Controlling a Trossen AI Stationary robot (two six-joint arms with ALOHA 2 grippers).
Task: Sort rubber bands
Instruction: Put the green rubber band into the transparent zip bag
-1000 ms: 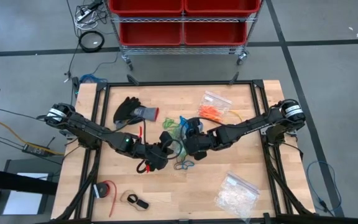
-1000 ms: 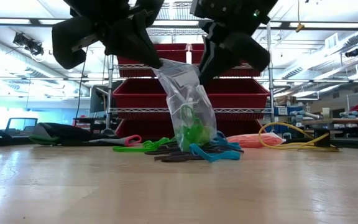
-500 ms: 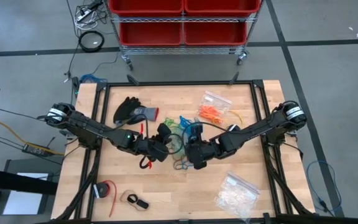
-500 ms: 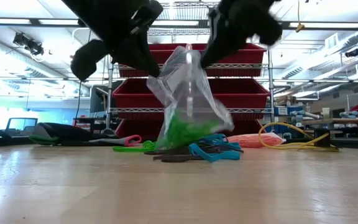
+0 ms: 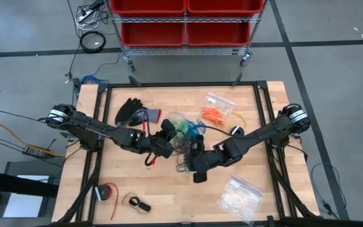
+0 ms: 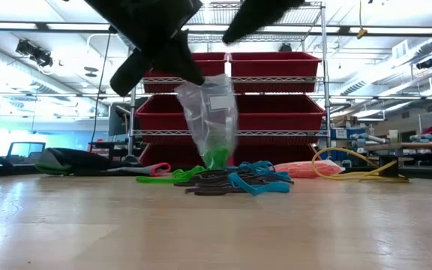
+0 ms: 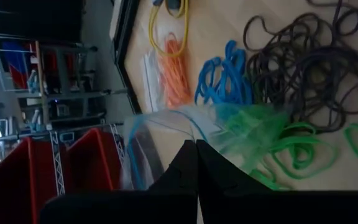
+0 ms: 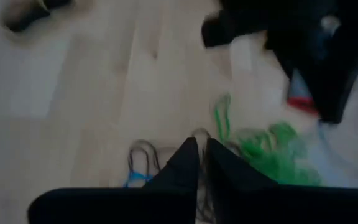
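Observation:
A clear plastic bag [image 6: 208,112] with green rubber bands [image 6: 216,156] in its bottom hangs from my left gripper [image 6: 188,75], which is shut on it above the table's middle [image 5: 167,135]. Loose black, blue and green rubber bands [image 6: 238,180] lie heaped on the wood under and beside the bag [image 5: 185,165]. Orange bands [image 5: 214,114] lie on another clear bag farther back. My right gripper [image 5: 195,171] hovers on the near side of the heap, clear of the bag. In the right wrist view its fingers [image 8: 200,149] are all but together with nothing between them. My left gripper pinches the bag's upper edge [image 7: 191,134] between its two shut fingers, which slant down at it from the table's left. The bag hangs below the fingers [image 6: 193,84], its green-filled bottom just over the heap of bands.
Black gloves [image 5: 131,112] lie at the far left, a clear bag of whitish pieces [image 5: 239,195] at the near right, and a red roll [image 5: 106,192] and a small dark loop [image 5: 137,204] at the near left. A yellow cable [image 6: 351,171] lies at the right. Red bins [image 5: 184,22] stand beyond the table.
My right gripper has let go of the bag, risen and drawn back toward the table's near edge. The bag, held wide between both grippers before, now hangs narrow from the left gripper alone. My left gripper has turned and shifted toward the far edge.

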